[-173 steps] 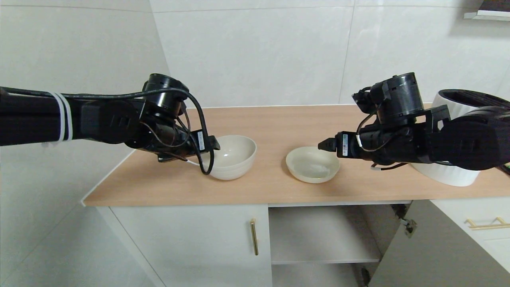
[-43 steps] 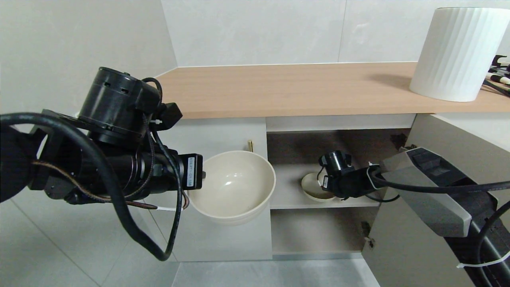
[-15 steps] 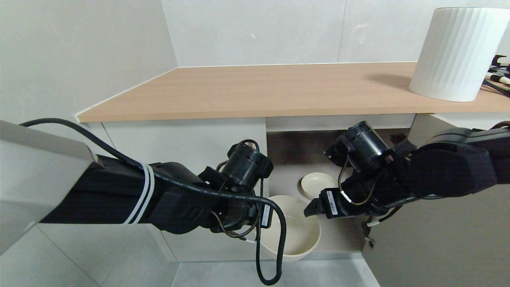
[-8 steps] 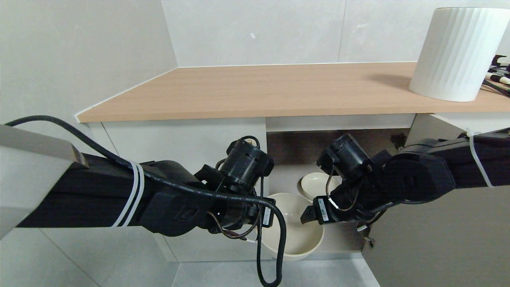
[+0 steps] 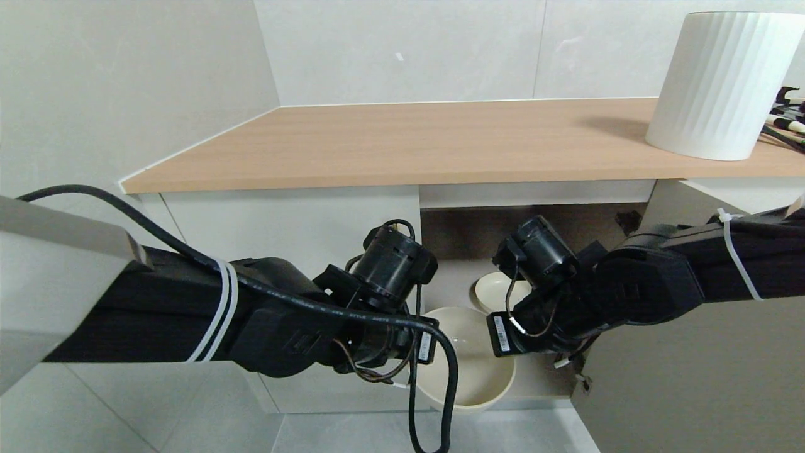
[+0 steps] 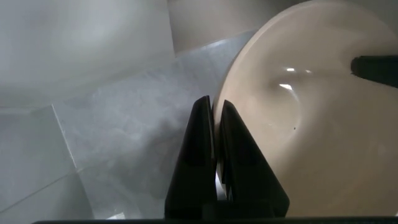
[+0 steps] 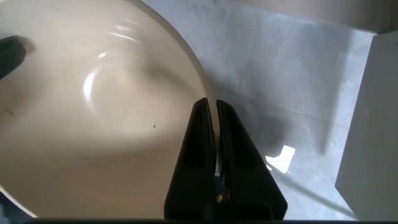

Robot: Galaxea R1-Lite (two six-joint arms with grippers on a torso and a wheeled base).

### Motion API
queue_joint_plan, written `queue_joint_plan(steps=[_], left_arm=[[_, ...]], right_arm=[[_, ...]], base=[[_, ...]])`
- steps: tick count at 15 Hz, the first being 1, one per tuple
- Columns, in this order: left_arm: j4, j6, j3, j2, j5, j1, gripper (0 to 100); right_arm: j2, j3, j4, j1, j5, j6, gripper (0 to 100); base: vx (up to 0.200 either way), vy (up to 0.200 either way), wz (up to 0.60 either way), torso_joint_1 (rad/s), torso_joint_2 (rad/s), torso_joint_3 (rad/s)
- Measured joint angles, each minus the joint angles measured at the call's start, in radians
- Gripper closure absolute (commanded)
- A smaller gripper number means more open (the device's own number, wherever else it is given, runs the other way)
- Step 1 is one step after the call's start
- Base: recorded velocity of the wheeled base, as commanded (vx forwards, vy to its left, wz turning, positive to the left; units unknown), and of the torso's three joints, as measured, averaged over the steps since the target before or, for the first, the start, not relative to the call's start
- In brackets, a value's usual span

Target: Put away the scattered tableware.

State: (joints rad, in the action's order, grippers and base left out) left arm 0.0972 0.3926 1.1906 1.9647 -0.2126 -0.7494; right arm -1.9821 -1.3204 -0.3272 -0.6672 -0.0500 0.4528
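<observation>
Sadly, grippers (image 6: 214,106) (image 7: 213,107) pinching the bowl (image 5: 471,371) bear illegible labels (image 5: 425,346) (image 5: 499,335).

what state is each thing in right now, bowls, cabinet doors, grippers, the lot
large bowl: upright, empty, gripped at opposite sides of its rim
small bowl: upright, empty, resting on the cabinet shelf, untouched
left gripper: shut on the large bowl's rim
right gripper: shut on the large bowl's rim
right cabinet door: swung open
left cabinet door: shut
white container: upright on the countertop
</observation>
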Motion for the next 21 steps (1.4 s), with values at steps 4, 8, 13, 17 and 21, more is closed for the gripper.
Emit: queue_joint_plan(steps=[4, 8, 13, 17, 21], left_arm=[[0.001, 0.002, -0.001, 0.005, -0.017, -0.001, 0], [0.001, 0.004, -0.002, -0.003, -0.035, -0.001, 0], [0.001, 0.004, -0.008, -0.024, -0.034, 0.0, 0], [0.001, 0.005, -0.008, -0.031, -0.033, 0.002, 0], [0.001, 0.005, -0.008, -0.032, -0.034, 0.002, 0]], right_arm=[[-0.004, 0.007, -0.004, -0.006, -0.008, 0.0, 100], [-0.021, 0.041, 0.007, 0.004, -0.035, 0.119, 100], [-0.042, 0.117, 0.227, 0.063, -0.115, 0.201, 100], [-0.099, 0.263, 0.671, 0.095, -0.246, 0.201, 100], [-0.151, 0.288, 0.728, 0.142, -0.263, 0.197, 100]], base=[[0.0, 0.0, 0.0, 0.0, 0.0, 0.0], [0.0, 0.0, 0.0, 0.0, 0.0, 0.0], [0.0, 0.0, 0.0, 0.0, 0.0, 0.0], [0.0, 0.0, 0.0, 0.0, 0.0, 0.0], [0.0, 0.0, 0.0, 0.0, 0.0, 0.0]])
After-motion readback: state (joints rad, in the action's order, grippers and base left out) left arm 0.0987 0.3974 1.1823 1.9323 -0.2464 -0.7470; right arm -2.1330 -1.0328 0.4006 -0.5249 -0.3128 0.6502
